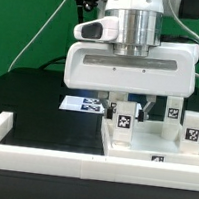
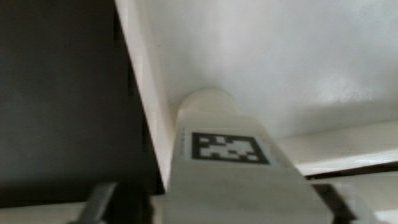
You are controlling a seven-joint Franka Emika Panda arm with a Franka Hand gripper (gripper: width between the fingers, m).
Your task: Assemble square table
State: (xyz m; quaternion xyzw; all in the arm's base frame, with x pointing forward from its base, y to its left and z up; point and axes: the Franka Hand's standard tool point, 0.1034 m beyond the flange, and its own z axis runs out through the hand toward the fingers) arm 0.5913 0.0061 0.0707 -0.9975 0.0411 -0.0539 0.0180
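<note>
one leg [image 2: 228,140] stands between the gripper [image 1: 124,108] fingers, jaws narrowed around it; if the grip sits off-centre, the leg could tip on the slab [image 1: 146,154].

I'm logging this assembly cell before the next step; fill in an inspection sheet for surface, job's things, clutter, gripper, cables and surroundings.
Surface: black tabletop, edged by a long low white border wall.
Job's things: white plastic square slab lies flat; short white tagged legs stand on it, one under the gripper, others toward the exterior view's right.
Clutter: nothing seen.
Gripper: two-finger gripper is down around the leg; wrist view shows fingers flanking it, contact unclear.
Cables: light cable hangs behind the arm.
Surroundings: flat white marker board on the table; green backdrop.
</note>
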